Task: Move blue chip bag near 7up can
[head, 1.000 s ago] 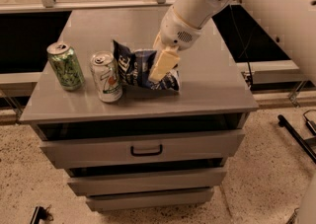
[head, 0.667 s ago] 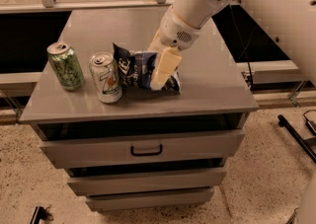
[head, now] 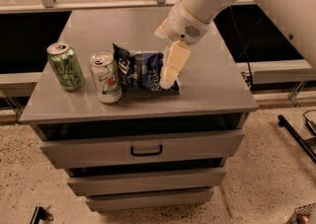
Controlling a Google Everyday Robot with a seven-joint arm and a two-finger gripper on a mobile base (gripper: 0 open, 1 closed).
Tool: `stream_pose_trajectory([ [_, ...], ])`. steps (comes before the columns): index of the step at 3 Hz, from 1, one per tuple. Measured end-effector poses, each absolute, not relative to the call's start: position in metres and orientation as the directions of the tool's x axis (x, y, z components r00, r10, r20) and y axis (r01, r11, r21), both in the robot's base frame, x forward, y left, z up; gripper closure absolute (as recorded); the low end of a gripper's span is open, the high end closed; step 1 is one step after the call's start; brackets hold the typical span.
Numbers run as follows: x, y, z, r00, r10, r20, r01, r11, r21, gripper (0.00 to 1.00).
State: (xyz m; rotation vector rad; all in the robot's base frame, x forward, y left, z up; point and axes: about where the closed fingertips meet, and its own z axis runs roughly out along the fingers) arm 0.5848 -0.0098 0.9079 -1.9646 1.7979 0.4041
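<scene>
Cream gripper (head: 170,72), open and empty, sits at the right end of the crumpled dark-blue foil chip bag (head: 138,67); withdraw gently, sparing the white-and-green 7up can (head: 105,77) just left.

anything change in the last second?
Gripper eased slightly higher at the right end of the bag. Bag, 7up can and green can stayed put, with the bag right beside the 7up can.
</scene>
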Motion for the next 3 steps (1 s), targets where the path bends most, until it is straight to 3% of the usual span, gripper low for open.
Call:
stream_pose_trajectory([
  [3,0.582,-0.050,0.951,0.114,-0.866,-0.487,-0.979,-0.013,-0.206,0.00],
])
